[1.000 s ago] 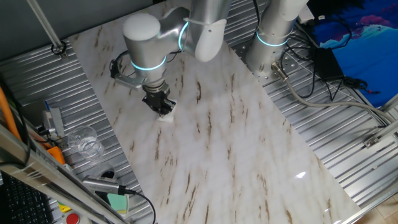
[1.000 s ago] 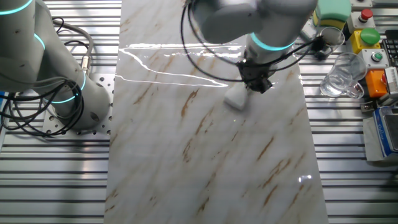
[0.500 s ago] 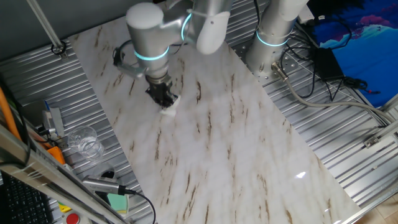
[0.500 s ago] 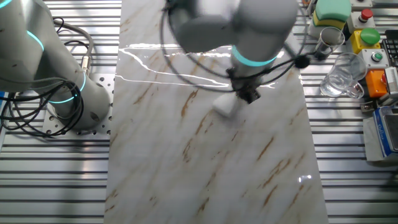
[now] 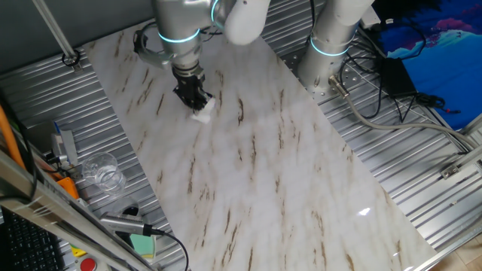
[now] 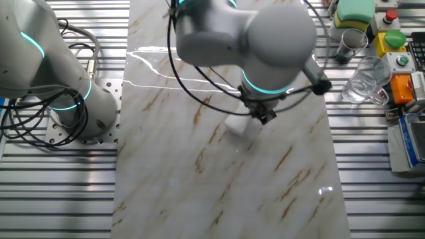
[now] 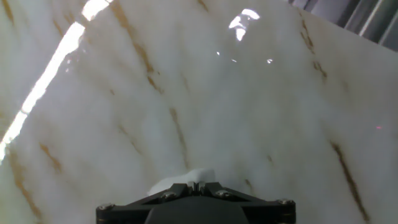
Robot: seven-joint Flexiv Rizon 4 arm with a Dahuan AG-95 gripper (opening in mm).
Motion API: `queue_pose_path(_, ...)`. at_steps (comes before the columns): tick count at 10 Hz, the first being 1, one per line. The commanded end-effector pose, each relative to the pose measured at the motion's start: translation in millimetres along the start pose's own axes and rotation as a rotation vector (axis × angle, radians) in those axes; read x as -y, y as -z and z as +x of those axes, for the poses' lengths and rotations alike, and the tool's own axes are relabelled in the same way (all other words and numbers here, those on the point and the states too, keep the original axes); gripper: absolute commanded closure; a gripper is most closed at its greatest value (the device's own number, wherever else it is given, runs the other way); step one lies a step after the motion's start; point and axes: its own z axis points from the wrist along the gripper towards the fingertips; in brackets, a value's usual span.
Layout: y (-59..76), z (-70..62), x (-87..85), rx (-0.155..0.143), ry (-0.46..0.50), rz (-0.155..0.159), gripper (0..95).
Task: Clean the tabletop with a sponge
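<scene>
Wiping is the step in hand: my pincer [image 5: 194, 103] pinches the sponge [image 5: 202, 111], held just above the tabletop [image 5: 286, 188] right beneath my fingertips, and next I judge a steady sideways drag over unwiped marble.

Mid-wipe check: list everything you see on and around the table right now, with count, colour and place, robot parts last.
tabletop: 1, white marble with brown streaks, glossy, centre of both fixed views
sponge: 1, white, held just above the tabletop under the gripper
ribbed metal surface: grey, on both sides of the slab
clear glasses: 2, transparent, on the ribbed metal beside the slab
green block: 1, pale green, at the far corner by the button boxes
button boxes: yellow and orange, red and green buttons, beside the glasses
cables: black, looped by the second arm's base
blue cloth: 1, at the frame edge
second arm: grey, idle beside the slab
gripper: 1, black, shut on the sponge
</scene>
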Motion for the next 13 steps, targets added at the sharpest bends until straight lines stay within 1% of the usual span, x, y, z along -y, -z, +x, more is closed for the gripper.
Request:
queue_pose_path(1, 7.9, 10.6, 5.8, -0.013, 0.001, 0.013, 95.0)
queue_pose_path(2, 8.7, 13.8, 8.6, -0.021, 0.018, 0.029, 95.0)
queue_pose_path(3, 8.8, 15.6, 10.3, -0.01, 0.023, 0.024, 95.0)
queue_pose_path(4, 9.8, 17.8, 11.8, 0.003, 0.029, 0.013, 95.0)
queue_pose_path(5, 11.7, 20.2, 13.6, 0.005, 0.039, 0.013, 95.0)
queue_pose_path(7, 11.1, 20.7, 14.7, 0.015, 0.035, 0.017, 95.0)
queue_pose_path(8, 9.4, 20.9, 16.1, 0.028, 0.028, 0.019, 95.0)
queue_pose_path(9, 6.5, 19.8, 18.4, 0.036, 0.036, 0.016, 95.0)
queue_pose_path(11, -2.0, 13.2, 26.7, 0.034, 0.077, 0.018, 95.0)
queue_pose_path(13, -8.9, 3.3, 32.3, 0.036, 0.093, 0.017, 95.0)
